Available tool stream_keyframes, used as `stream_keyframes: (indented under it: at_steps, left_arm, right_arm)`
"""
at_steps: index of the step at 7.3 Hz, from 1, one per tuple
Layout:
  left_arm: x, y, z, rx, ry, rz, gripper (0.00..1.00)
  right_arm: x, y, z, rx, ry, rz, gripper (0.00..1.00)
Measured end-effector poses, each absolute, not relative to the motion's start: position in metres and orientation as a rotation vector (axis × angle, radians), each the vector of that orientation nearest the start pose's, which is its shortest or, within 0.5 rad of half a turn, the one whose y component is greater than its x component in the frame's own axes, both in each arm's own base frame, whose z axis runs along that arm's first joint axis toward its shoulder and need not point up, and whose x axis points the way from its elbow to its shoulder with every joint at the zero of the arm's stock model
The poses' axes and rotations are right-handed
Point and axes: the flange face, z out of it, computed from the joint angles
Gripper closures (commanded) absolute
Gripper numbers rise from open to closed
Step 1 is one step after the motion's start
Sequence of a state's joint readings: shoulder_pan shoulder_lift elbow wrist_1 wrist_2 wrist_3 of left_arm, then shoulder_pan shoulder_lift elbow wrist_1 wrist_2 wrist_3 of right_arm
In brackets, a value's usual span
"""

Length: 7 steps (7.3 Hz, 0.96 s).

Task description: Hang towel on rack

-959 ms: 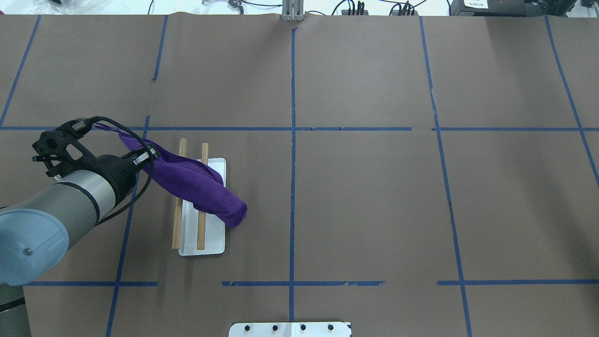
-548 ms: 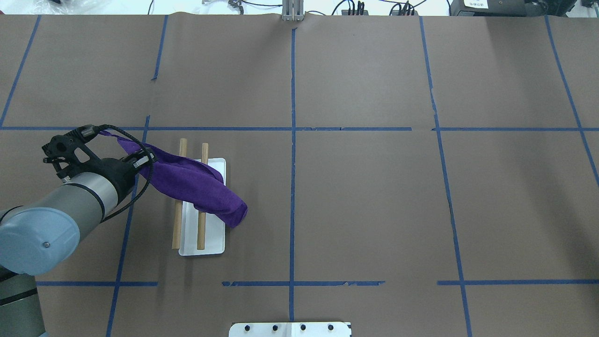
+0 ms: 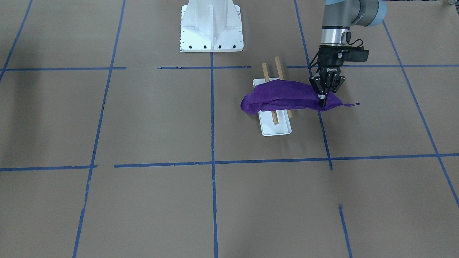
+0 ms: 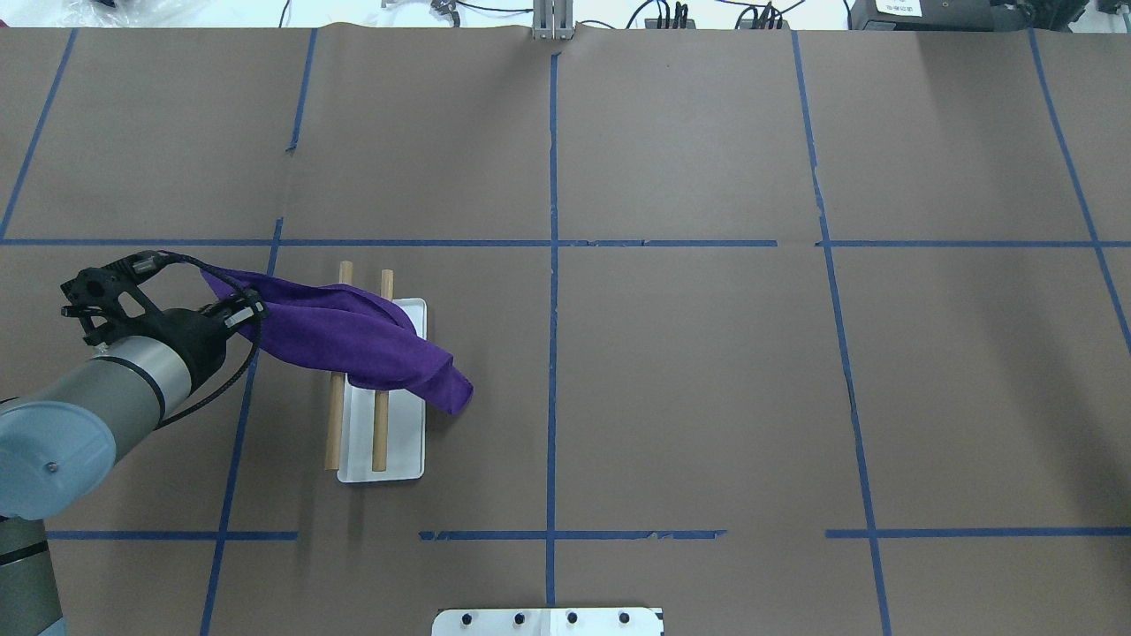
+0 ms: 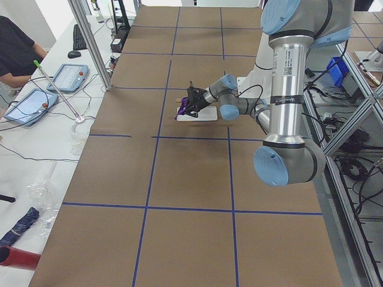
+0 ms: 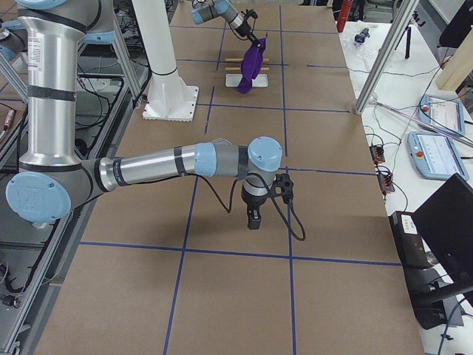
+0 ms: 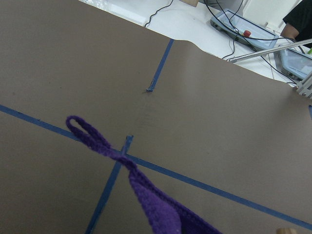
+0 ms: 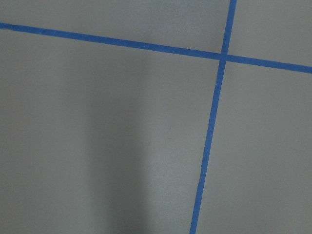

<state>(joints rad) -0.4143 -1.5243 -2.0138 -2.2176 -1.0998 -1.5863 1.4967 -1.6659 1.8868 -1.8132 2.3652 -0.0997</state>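
A: Where is the towel (image 4: 353, 340)?
B: It is draped across both dowels (image 4: 333, 433) of the rack (image 4: 402, 437), over their far half. The far dowel tips are left showing. The rack is set on the left half of the counter (image 4: 707, 397).
A: Towel ends?
B: The right end is bunched and hung past the rack's right edge. Contact with the counter cannot be told. The left end is held up off the counter, just left of the rack.
A: Held by what?
B: By the left jaws. They are pointed down and closed tight on that end, with cloth pinched between the fingertips (image 3: 323, 101). The loop tag (image 7: 80, 127) is seen sticking out further left past the pinch, in the air.
A: Right jaws?
B: They are seen only small, in the right side view, hung well above the counter and well apart from the rack. How far they are open cannot be told. Only bare counter and blue tape lines (image 8: 209, 146) are shown by the right wrist camera.
A: Anything else?
B: A white bolted pedestal (image 3: 211, 28) is noted at the middle of the counter's near edge, apart from the rack.
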Motion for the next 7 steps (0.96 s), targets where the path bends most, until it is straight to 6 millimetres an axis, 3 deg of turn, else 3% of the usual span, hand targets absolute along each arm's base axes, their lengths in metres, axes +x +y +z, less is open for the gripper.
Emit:
stream_keyframes:
  at_steps: [3,4,7]
  left_arm:
    - [0.355,-0.364,0.407,0.664,0.882,-0.493,0.00]
    - [0.342,-0.375,0.409,0.628,0.883,-0.434,0.00]
    - [0.271,-0.419,0.423,0.542,0.867,-0.255,0.00]
  right_arm:
    - [0.032,-0.444,0.572,-0.008,-0.799,-0.150,0.00]
    - [0.037,-0.443,0.574,-0.007,-0.798,-0.141,0.00]
    - [0.062,-0.439,0.600,-0.005,-0.800,-0.095,0.00]
